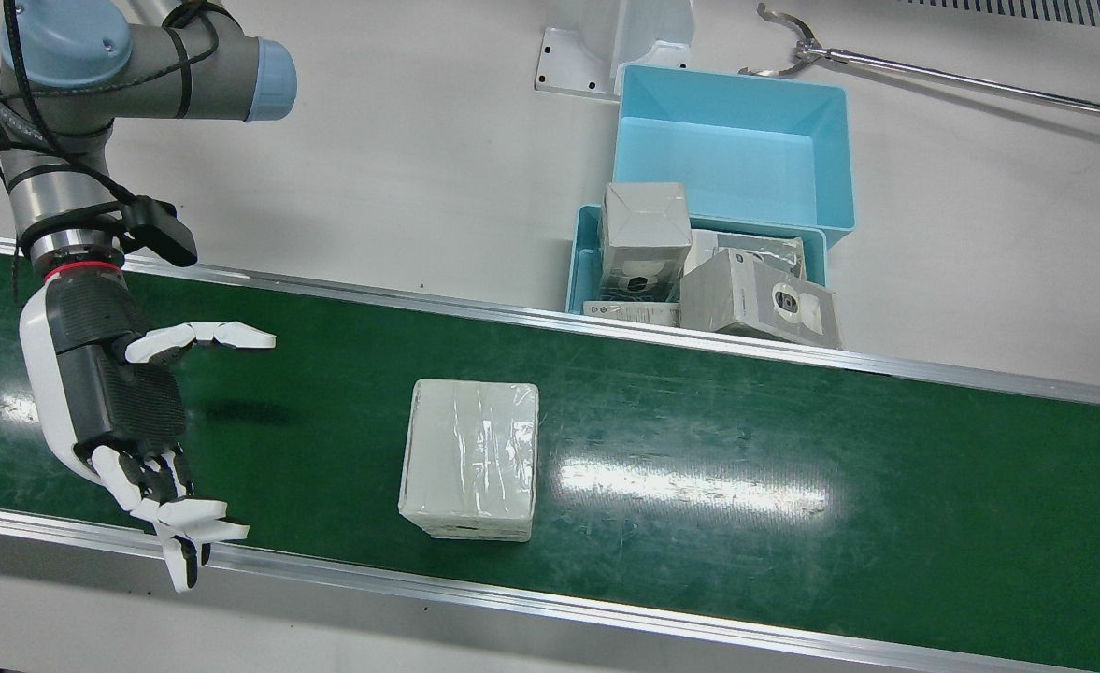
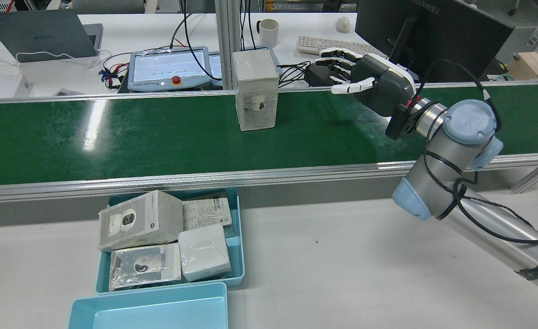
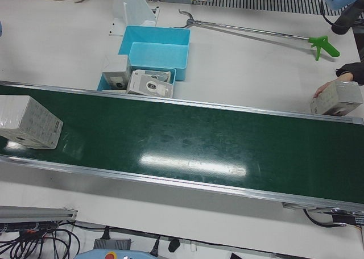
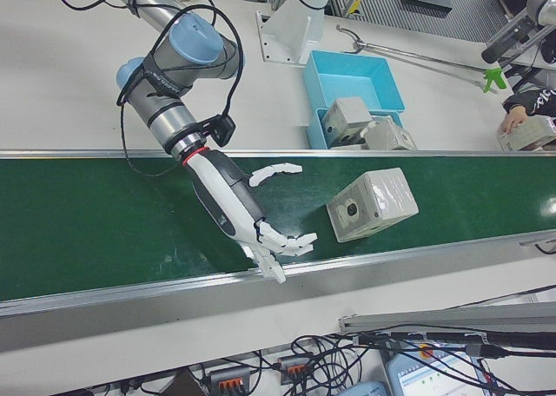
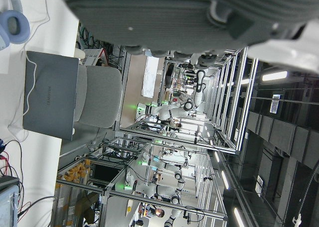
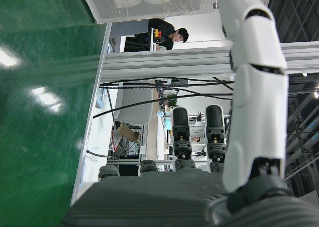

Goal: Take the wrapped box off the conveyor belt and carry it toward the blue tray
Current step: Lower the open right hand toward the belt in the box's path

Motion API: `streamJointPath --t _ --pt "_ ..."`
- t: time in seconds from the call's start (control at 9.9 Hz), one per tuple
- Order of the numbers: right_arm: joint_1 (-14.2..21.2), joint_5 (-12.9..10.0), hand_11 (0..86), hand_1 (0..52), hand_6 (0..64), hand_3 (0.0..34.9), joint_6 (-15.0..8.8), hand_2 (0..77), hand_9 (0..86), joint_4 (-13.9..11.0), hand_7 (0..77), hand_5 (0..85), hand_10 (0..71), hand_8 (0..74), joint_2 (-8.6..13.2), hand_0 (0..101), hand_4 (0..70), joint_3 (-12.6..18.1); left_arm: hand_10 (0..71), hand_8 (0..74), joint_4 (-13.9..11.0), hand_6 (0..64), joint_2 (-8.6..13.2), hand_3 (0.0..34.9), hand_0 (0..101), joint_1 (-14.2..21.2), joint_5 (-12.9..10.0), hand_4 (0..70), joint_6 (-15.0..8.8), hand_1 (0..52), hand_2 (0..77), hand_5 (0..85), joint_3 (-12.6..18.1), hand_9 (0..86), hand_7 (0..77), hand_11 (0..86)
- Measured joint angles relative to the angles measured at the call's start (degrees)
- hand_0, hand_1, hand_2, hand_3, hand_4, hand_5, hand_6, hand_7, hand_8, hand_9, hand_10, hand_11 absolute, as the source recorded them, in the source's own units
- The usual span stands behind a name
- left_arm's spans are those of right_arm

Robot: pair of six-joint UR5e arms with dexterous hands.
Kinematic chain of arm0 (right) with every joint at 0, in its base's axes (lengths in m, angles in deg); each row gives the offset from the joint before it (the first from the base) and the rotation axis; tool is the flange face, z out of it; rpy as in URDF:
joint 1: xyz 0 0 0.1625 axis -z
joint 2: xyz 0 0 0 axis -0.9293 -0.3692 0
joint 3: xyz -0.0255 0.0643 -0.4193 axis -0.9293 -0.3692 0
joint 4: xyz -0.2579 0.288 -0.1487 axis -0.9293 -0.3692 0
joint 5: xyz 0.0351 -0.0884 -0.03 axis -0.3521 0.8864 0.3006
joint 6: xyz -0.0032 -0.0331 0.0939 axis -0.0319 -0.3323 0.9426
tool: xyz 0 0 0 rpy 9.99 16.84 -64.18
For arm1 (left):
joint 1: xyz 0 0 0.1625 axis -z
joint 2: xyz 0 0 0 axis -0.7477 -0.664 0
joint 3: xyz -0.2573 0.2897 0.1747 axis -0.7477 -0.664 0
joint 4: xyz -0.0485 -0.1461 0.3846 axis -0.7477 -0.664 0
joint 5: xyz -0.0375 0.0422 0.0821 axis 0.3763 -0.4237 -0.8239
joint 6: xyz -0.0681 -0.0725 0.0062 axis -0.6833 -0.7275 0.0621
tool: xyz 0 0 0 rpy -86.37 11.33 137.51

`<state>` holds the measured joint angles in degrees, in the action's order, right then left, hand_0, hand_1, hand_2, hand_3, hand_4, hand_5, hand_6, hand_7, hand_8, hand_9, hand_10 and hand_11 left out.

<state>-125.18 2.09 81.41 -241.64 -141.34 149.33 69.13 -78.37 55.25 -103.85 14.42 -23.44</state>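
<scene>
Right robot hand point(image 1: 129, 411): I have it hovering low over the conveyor belt point(image 1: 792, 486), empty, fingers spread wide with the thumb set apart from the rest, palm turned toward the box.
Left robot hand: none of the table views shows it; its own camera catches the underside of the palm against the lab behind, and it is spread open.
Wrapped box point(image 1: 470, 460): it stands on the belt well ahead of my open fingertips, clear of them, nearer the belt's operator-side rail than the rail by the tray.
Wrap risk: the film looks glossy and slack, so I judge the fingers could slide on it or pinch only plastic, and the box would sag or drop on the lift.
Approach risk: if I close before the palm reaches the box, the fingertips may push it along the belt or tip it over the near rail.
Belt risk: should the belt run, the box shifts along it, toward my open hand or away from it.
Blue tray point(image 1: 587, 245): beyond the box and across the far rail, on the white surface point(image 1: 400, 159), already crowded with wrapped boxes; a low carry could clip the rail or knock that pile.
Empty bin point(image 1: 736, 154): just behind that tray, farther from my hand.
</scene>
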Motion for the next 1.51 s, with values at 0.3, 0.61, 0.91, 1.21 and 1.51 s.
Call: streamJointPath --t 0.3,0.61,0.91,1.21,1.51 --pt "-0.1 0.0 1.6 15.3 6.0 16.3 0.1 20.2 4.9 0.0 24.5 30.0 0.0 0.0 -0.1 47 12.5 0.0 0.5 0.0 0.0 0.0 0.0 0.0 0 0.0 0.0 0.0 0.0 0.0 0.5 0.5 0.0 0.0 0.0 0.0" --pt "-0.2 0.0 1.6 15.3 6.0 17.8 0.2 20.2 4.9 0.0 24.5 29.5 0.0 0.0 -0.1 48 12.5 0.0 0.5 0.0 0.0 0.0 0.0 0.0 0 0.0 0.0 0.0 0.0 0.0 0.5 0.5 0.0 0.0 0.0 0.0" --pt "-0.3 0.0 1.6 15.3 5.5 18.0 0.3 20.2 4.9 0.0 24.5 29.5 0.0 0.0 -0.2 47 12.5 0.0 0.5 0.0 0.0 0.0 0.0 0.0 0 0.0 0.0 0.0 0.0 0.0 0.5 0.5 0.0 0.0 0.5 0.0" --pt "-0.2 0.0 1.6 15.3 5.5 17.9 0.2 20.2 4.9 0.0 24.5 29.5 0.0 0.0 -0.1 47 12.5 0.0 0.0 0.5 0.0 0.0 0.0 0.0 0 0.0 0.0 0.0 0.0 0.0 0.5 1.1 0.0 0.0 0.5 0.0" --pt "-0.2 -0.1 1.6 14.7 4.9 18.0 0.1 20.7 4.9 0.0 25.1 30.5 0.0 0.0 0.0 48 12.5 -0.1 0.5 0.5 0.0 0.0 0.0 0.0 0 0.0 0.0 0.0 0.0 0.0 0.5 1.1 0.0 0.0 0.0 0.0"
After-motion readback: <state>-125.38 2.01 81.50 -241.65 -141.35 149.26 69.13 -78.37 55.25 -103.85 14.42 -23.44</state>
